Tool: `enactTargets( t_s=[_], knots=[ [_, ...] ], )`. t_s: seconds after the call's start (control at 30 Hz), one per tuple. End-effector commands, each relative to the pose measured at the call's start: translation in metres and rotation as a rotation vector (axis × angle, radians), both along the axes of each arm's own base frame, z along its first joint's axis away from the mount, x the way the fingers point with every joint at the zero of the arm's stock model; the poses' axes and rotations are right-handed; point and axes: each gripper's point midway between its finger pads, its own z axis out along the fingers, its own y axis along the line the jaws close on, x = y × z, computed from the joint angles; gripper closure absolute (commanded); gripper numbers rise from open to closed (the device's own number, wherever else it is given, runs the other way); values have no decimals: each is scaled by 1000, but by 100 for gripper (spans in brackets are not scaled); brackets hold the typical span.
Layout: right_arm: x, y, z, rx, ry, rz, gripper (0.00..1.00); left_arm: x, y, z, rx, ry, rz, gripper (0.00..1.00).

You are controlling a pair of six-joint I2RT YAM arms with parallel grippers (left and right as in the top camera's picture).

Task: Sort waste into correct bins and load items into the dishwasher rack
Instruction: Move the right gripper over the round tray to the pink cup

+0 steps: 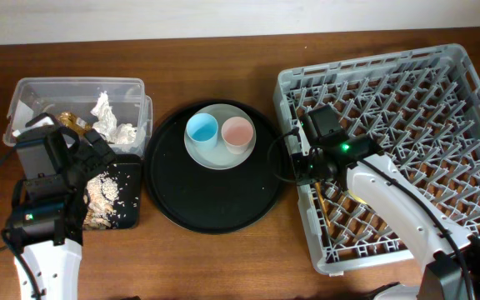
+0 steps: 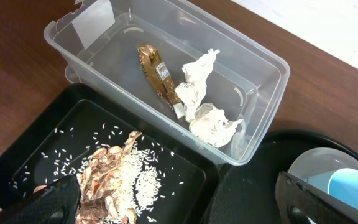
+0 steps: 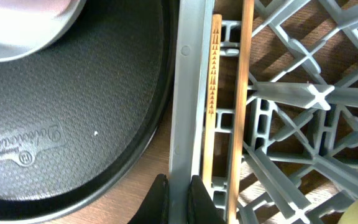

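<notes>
The clear tub [image 2: 253, 59] holds crumpled white paper [image 2: 197, 87] and the brown-gold wrapper [image 2: 156, 71]. The shallow black tray [image 2: 36, 155] holds beige food scraps [image 2: 114, 174] and rice. My left gripper [image 2: 179, 208] is open and empty over that tray. The light-blue cup [image 1: 202, 129] and pink cup [image 1: 237, 132] stand on the pale plate [image 1: 219, 156]. My right gripper [image 3: 180, 199] is shut on the left wall of the grey dishwasher rack [image 3: 188, 93]. The wooden chopsticks [image 3: 215, 93] lie inside the rack along that wall. The yellow bowl is not clearly visible.
The plate rests on the large round black tray [image 1: 215, 200] between the bins and the rack [image 1: 407, 75]. The tub [image 1: 73, 87] sits at the far left, with the black tray [image 1: 127, 208] in front of it. The rack fills the right side.
</notes>
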Motion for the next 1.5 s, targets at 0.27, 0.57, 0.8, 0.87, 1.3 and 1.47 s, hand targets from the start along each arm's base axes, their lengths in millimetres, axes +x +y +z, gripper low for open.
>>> enactTargets(
  t_s=[0.27,0.57,0.8,0.87,1.3,1.47],
  knots=[
    [25,4,5,116,-67,-266,96,0,2,5,-4,-15,16,1],
    [30,6,7,170,-67,-373,96,0,2,5,-4,-15,16,1],
    [33,7,9,193,-69,-416,96,0,2,5,-4,-15,16,1],
    [31,5,7,180,-62,-414,95,0,2,5,-4,-15,16,1],
    [31,4,7,119,-91,-265,73,0,2,5,-4,-15,16,1],
    [70,24,91,129,-281,-54,59,0,2,5,-4,-15,16,1]
  ],
)
